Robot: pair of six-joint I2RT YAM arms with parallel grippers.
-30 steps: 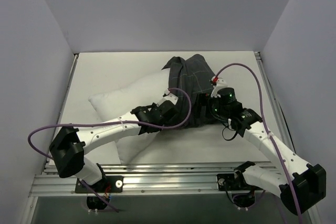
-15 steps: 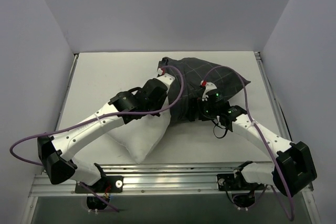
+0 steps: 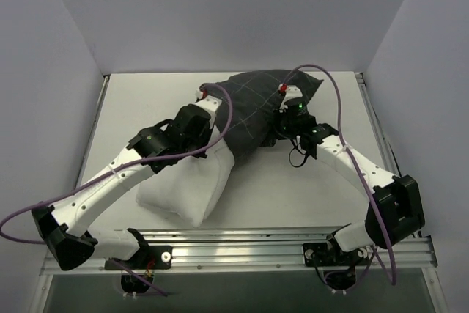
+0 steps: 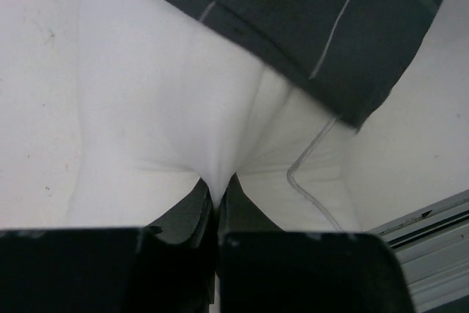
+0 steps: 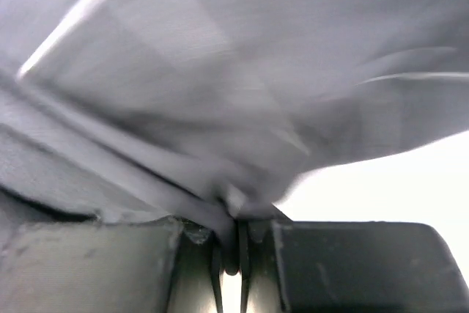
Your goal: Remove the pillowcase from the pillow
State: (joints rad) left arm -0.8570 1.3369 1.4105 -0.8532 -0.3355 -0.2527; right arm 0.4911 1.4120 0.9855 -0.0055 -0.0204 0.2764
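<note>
My left claw (image 4: 218, 194) pinches the pillow (image 3: 183, 192) toward the desk's (image 3: 139, 100) near edge, my right claw (image 5: 231, 232) nips the pillowcase (image 3: 256, 104) farther back; pulling hard could slip either thin fold free.

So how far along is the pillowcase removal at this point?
Partly done: the near part of the pillow hangs bare from the left gripper, its far end still inside the pillowcase. In hand: the left gripper pinches white pillow fabric, the right gripper pinches the checked cloth. Remaining: pulling the two fully apart.
</note>
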